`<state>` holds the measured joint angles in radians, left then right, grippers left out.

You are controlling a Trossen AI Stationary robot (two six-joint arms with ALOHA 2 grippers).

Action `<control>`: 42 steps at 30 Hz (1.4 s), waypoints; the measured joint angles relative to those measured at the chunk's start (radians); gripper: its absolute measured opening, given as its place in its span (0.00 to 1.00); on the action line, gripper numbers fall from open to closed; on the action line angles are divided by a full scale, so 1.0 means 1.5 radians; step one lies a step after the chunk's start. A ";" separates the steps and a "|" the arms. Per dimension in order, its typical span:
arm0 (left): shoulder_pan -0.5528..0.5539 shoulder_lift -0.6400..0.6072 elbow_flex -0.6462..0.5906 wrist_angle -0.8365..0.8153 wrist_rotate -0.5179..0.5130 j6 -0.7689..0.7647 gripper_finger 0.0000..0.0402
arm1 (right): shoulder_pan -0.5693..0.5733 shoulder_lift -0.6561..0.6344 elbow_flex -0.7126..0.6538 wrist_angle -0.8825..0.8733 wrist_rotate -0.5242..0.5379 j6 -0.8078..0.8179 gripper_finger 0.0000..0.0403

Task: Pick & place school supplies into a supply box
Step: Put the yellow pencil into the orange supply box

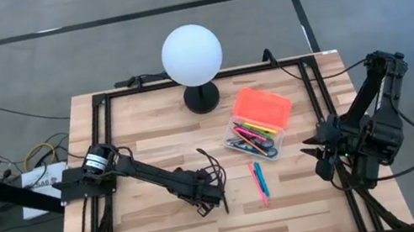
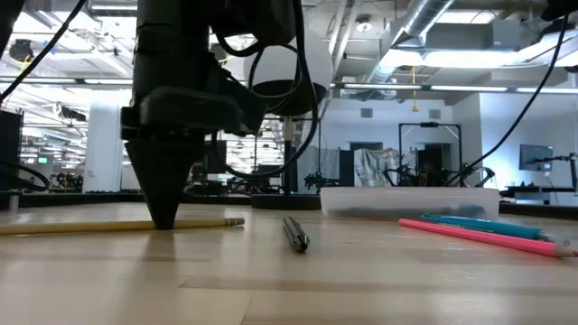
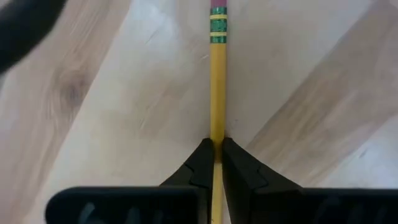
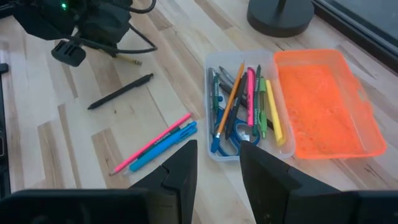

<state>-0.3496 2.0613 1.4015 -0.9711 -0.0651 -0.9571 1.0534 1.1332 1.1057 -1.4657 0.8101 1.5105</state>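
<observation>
No brand name or legible writing shows on any item; printing on the pens in the box is too small to read. The left gripper (image 1: 205,200) is down at the table (image 1: 149,126) near its centre, its fingers (image 3: 200,167) pressed onto a yellow pencil (image 3: 217,93) that lies flat on the wood. In the left wrist view the pencil's long axis runs straight out between the fingers, with a green-and-yellow band and a pink eraser at the far end. In the low view the pencil (image 2: 117,226) lies level on the table and passes under the gripper tip (image 2: 165,203). A black pen (image 1: 210,160) lies loose at 3 o'clock from the left gripper, its axis nearly from 12 to 6 o'clock in the high view. A pink pen (image 1: 255,181) and a blue pen (image 1: 261,178) lie touching side by side at 3 o'clock from the left gripper, their axes running from 12 to 6 o'clock. The clear box (image 1: 255,139) sits open at 2 o'clock from the left gripper, its orange lid (image 1: 262,108) folded back and to the right. Inside the box lie blue-handled scissors (image 4: 227,140) and several pens and markers, at differing angles. The right gripper (image 1: 317,160) waits at the table's right edge, fingers (image 4: 180,165) spread and holding nothing.
</observation>
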 joint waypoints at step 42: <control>0.111 0.004 0.262 -0.142 -0.032 0.464 0.00 | 0.000 0.000 0.000 0.031 -0.002 0.003 0.28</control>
<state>-0.1829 2.0670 1.7951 -1.1835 -0.1127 -0.2606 1.0534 1.1328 1.1057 -1.4196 0.8078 1.5154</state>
